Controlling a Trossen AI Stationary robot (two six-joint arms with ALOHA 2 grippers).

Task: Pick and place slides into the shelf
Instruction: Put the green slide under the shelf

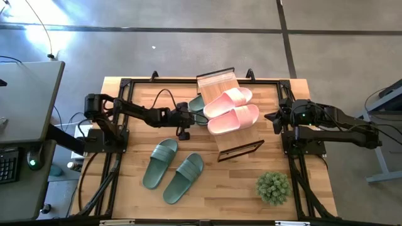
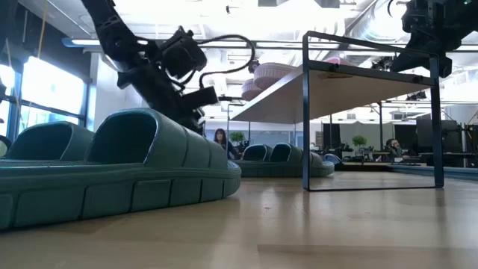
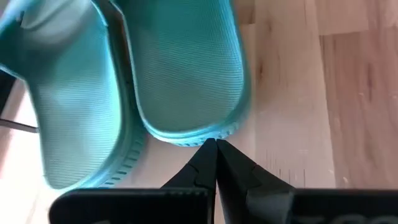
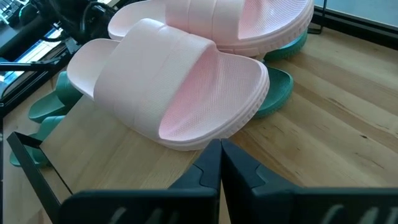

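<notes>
left gripper [image 1: 184,119]: pressing together, touching green slides [image 3: 186,74] under shelf [image 1: 217,83]
right gripper [image 1: 274,117]: pressing together, waiting beside pink slides [image 1: 233,112]

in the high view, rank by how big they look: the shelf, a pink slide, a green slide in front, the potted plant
1. shelf, clearly largest.
2. pink slide and green slide: they look alike, so I won't rank them.
3. potted plant, smallest footprint.

The pink slide sits higher, nearer the overhead camera, so it may look slightly enlarged.

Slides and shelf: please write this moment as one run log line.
pink slides: on shelf | green pair: under shelf | green pair: on table | left gripper: shut, at under-shelf pair | right gripper: shut, beside shelf
</notes>
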